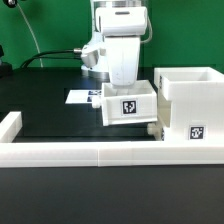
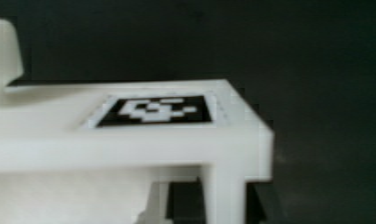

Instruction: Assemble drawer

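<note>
A robot arm's tool (image 1: pixel 124 88) reaches down into a small white tray (image 1: pixel 128 104) with a black-and-white tag. In the blurred wrist view, its dark fingers (image 2: pixel 178 200) pinch one tray wall between them. The tall white housing (image 1: pixel 186 98) stands just beside the tool, toward the exterior view's right, on the black table (image 1: pixel 50 125).

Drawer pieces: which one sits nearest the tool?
The small tray right below the tool; the taller housing stands apart at the exterior view's right.
</note>
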Action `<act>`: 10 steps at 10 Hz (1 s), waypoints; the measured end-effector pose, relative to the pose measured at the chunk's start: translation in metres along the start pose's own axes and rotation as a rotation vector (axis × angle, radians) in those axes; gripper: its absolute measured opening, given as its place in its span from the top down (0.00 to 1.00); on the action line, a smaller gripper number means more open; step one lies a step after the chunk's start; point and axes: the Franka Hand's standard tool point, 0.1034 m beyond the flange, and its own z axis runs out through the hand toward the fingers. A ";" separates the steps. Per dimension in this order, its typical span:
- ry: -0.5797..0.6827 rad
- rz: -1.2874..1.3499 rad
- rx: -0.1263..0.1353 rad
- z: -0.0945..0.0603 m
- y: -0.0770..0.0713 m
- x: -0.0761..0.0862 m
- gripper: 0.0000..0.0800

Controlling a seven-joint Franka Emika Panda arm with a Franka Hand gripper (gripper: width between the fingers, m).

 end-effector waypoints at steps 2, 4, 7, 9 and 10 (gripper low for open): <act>-0.002 -0.001 0.014 0.000 -0.002 -0.001 0.95; -0.003 0.000 0.020 0.001 -0.002 -0.001 0.95; -0.003 -0.002 0.028 0.001 -0.003 0.000 0.95; -0.003 -0.002 0.029 0.001 -0.003 0.000 0.95; -0.002 -0.003 0.028 0.001 -0.003 0.001 0.95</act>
